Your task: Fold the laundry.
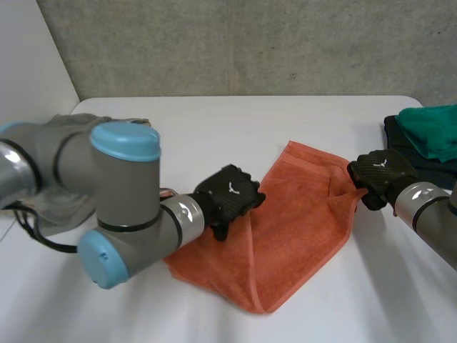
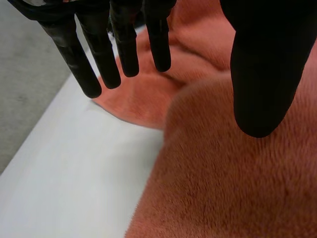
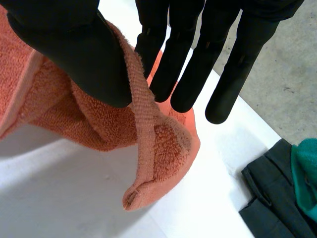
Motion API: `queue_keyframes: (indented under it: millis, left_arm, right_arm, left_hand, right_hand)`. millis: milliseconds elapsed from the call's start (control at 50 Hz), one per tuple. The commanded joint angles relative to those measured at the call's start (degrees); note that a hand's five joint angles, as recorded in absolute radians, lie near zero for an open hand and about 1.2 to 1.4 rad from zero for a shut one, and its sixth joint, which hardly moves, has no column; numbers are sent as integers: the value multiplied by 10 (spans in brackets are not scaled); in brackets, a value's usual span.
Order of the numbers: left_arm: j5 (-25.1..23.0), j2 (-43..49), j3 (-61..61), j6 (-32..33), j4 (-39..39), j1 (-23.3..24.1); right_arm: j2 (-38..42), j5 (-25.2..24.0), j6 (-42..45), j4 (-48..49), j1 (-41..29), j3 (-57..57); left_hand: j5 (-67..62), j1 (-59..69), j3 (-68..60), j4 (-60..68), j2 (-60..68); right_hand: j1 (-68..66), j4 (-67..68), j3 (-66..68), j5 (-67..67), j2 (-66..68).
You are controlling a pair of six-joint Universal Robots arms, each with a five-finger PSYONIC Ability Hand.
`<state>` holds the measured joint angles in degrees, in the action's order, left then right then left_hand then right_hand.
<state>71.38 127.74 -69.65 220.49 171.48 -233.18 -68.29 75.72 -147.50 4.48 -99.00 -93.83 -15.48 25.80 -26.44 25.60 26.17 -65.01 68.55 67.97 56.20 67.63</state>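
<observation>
**A:** Head view first, what are the 2 hands up to?

**B:** The left hand [image 1: 228,198] is at the left edge of the orange towel [image 1: 293,214], and the right hand [image 1: 378,175] is at its far right corner. The towel lies rumpled mid white table [image 1: 214,128]. There's a green cloth [image 1: 432,128] on dark clothes [image 1: 400,143] at the right edge, a grey cloth [image 1: 68,123] behind the left arm, and a concrete wall [image 1: 250,43] at the back.

**A:** Left wrist view?

**B:** The left hand [image 2: 262,64] is spread wide, fingers straight and thumb well apart, over a hump of towel [image 2: 223,183]. Can't tell if it touches.

**A:** And the right wrist view?

**B:** The right hand [image 3: 74,49] pinches the towel's [image 3: 163,148] hemmed edge between thumb and straight fingers. The corner droops below the thumb.
</observation>
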Motion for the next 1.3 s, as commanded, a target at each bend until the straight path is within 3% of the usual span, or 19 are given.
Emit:
queue_keyframes:
  millis: [20,40,120,240,340,500,700,820,940,1060,1160,1300]
  left_arm:
    - [7,42,18,61,2,10]
    - [9,42,18,63,3,12]
    - [10,38,17,61,4,15]
    - [23,10,15,59,8,16]
    - [102,-112,0,44,10,2]
    - [231,-312,-25,-6,5,-29]
    - [256,-456,-63,-7,-27,-32]
    - [271,-431,-90,-8,-26,-38]
    - [282,-335,-87,-8,-18,-64]
    - [279,-179,-2,-6,66,-121]
    - [278,-95,141,0,168,-125]
    - [285,-62,303,-10,325,-128]
  right_arm:
    - [0,0,14,11,9,-11]
    - [0,0,14,11,10,-11]
    - [0,0,14,11,16,-7]
    - [-6,5,19,-1,29,9]
    - [-70,10,61,-58,36,36]
    - [-199,13,162,-248,79,154]
    - [-266,7,180,-371,89,273]
    - [-242,12,181,-368,87,270]
    - [-125,42,200,-366,59,291]
    - [5,108,208,-338,14,375]
    - [97,155,202,-196,-2,497]
    - [107,162,171,101,-5,529]
  left_hand:
    - [-229,226,-219,228,222]
    - [-347,344,-338,346,341]
    - [-545,542,-535,544,538]
    - [-545,542,-536,544,538]
    - [-545,542,-536,544,538]
    - [-545,542,-536,544,538]
    - [-545,542,-536,544,538]
    - [-545,542,-536,544,538]
    - [-545,542,-536,544,538]
    - [-545,542,-536,544,538]
    - [-545,542,-536,544,538]
    - [-545,542,-536,544,538]
  right_hand:
    - [-150,115,120,138,124]
    - [-150,115,120,138,124]
    - [-150,115,120,138,124]
    - [-150,115,120,138,124]
    - [-150,115,120,138,124]
    - [-150,115,120,138,124]
    - [-150,115,120,138,124]
    - [-150,115,120,138,124]
    - [-150,115,120,138,124]
    - [-150,115,120,138,124]
    - [-150,115,120,138,124]
    - [-150,115,120,138,124]
